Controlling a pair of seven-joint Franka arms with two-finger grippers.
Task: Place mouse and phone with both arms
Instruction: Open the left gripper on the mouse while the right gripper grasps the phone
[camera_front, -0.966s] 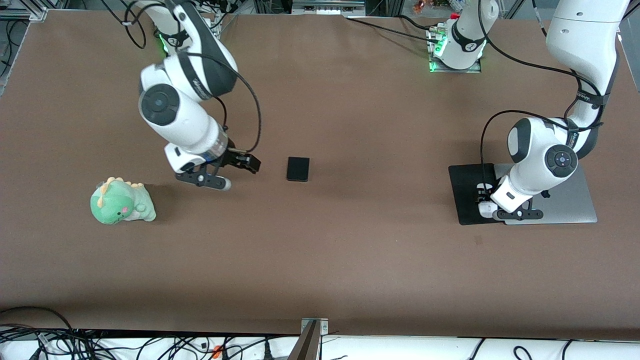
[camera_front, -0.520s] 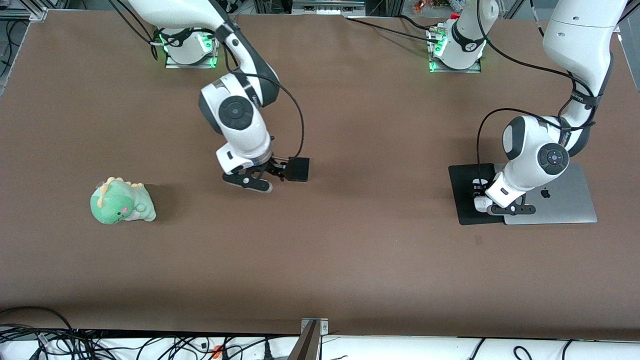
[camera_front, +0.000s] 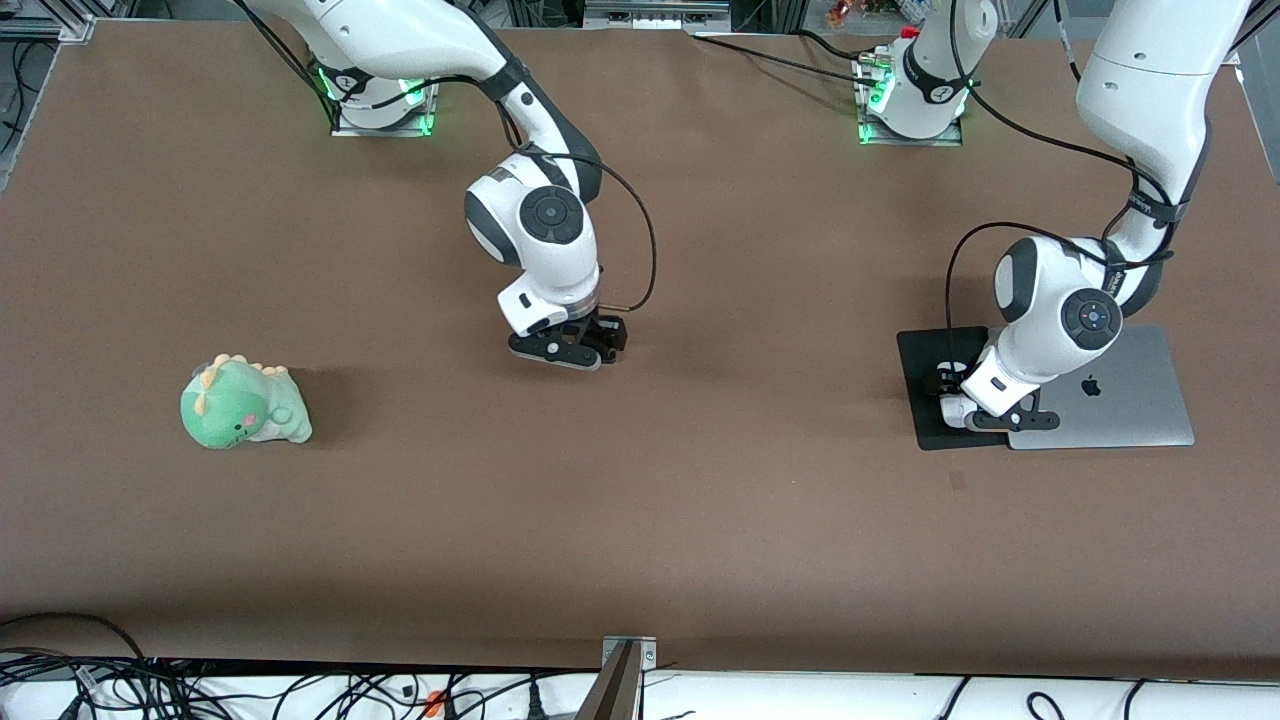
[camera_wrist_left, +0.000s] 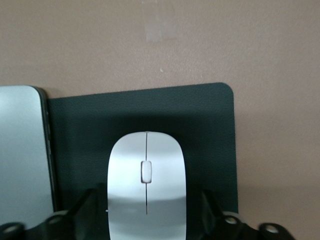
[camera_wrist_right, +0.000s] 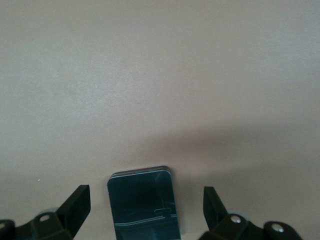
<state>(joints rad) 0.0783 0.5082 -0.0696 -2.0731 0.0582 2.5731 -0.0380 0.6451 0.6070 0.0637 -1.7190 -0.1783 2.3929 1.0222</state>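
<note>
White oval mouse (camera_wrist_left: 146, 185) w/ centre line lying on black mouse pad (camera_wrist_left: 200, 125) beside laptop (camera_wrist_left: 22, 155); left end effector (camera_wrist_left: 147, 220) spread wide around it. Glossy black phone (camera_wrist_right: 143, 202) lying mid-table (camera_front: 700, 500), right end effector (camera_wrist_right: 145, 205) straddling it wide, not gripping.

High front camera faces robots; wrist cameras look down close.

A brown table (camera_front: 700, 520) fills most of the front view. A green dinosaur plush toy (camera_front: 243, 403) is seen at the middle left of the frame. A black mouse pad (camera_front: 925, 400) and, touching its edge, a closed silver laptop (camera_front: 1130, 400) are seen at the middle right. The phone (camera_wrist_right: 144, 202) is laid flat on the bare tabletop near the frame's centre.
</note>
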